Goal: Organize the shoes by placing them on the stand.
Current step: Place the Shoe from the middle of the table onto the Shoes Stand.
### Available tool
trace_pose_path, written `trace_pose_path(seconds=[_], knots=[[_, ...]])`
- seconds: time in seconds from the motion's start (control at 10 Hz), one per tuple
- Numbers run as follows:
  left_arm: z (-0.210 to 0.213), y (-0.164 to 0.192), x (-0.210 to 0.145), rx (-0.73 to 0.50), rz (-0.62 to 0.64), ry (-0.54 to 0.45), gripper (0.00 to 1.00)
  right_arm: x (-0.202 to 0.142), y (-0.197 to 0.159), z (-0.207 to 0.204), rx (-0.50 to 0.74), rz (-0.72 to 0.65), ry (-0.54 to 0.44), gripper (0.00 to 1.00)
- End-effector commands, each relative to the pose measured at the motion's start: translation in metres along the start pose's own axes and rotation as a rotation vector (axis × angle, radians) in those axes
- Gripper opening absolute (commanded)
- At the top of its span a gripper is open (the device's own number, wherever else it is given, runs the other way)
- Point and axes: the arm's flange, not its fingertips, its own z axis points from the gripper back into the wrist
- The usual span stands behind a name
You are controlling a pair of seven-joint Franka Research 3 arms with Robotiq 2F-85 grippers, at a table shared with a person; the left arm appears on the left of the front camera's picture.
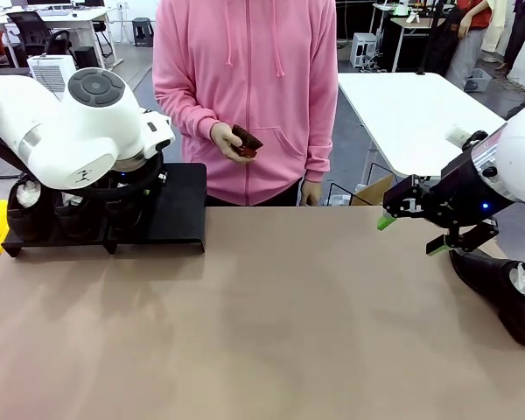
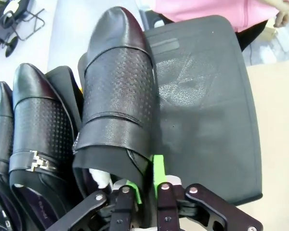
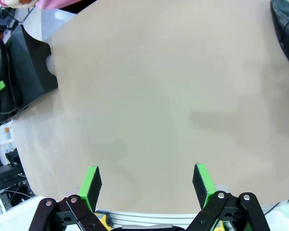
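Front view: the left arm reaches over the stand [image 1: 171, 206], a low black rack at the far left of the tan surface [image 1: 271, 324]. Its tool is hidden behind the white wrist housing. Dark shoes [image 1: 35, 214] stand on the rack's left part, and its right section lies bare. A person in a pink hoodie stands at the far side, one hand [image 1: 227, 140] holding a small brown brush [image 1: 248, 141]. At the right, the right tool [image 1: 409, 234] hangs above the surface with its green pads spread wide and nothing between them. Below it, at the surface's right edge, lies another black shoe [image 1: 499, 289].

Left wrist view: the left tool [image 2: 147, 185] sits at the heel opening of a perforated black shoe [image 2: 118, 91] resting on the stand; its green pads [image 2: 157, 168] stand close together about the shoe's rear edge, though whether they pinch it cannot be told. Beside it stands a second shoe with a metal buckle [image 2: 38, 130].

Right wrist view: the right tool's fingers [image 3: 90, 185] are wide apart over bare surface. The lone shoe's toe [image 3: 286, 29] shows at the upper right, and the stand at the upper left.
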Motion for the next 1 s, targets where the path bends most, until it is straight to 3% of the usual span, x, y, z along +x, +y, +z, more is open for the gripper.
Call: trace_pose_path(seconds=[0.0,0.5,0.6,0.9], knots=[[0.012,0.003,0.0,0.014,0.09,-0.047,0.48,0.001,0.0,0.0,0.006,0.006,0.004,1.0],[0.082,0.015,-0.022,-0.082,0.213,-0.171,0.48,0.001,0.0,0.0,0.006,0.006,0.004,1.0],[0.048,0.005,0.004,-0.035,0.153,-0.106,0.48,0.001,0.0,0.0,0.006,0.006,0.004,1.0],[0.048,0.005,0.004,-0.035,0.153,-0.106,0.48,0.001,0.0,0.0,0.006,0.006,0.004,1.0]])
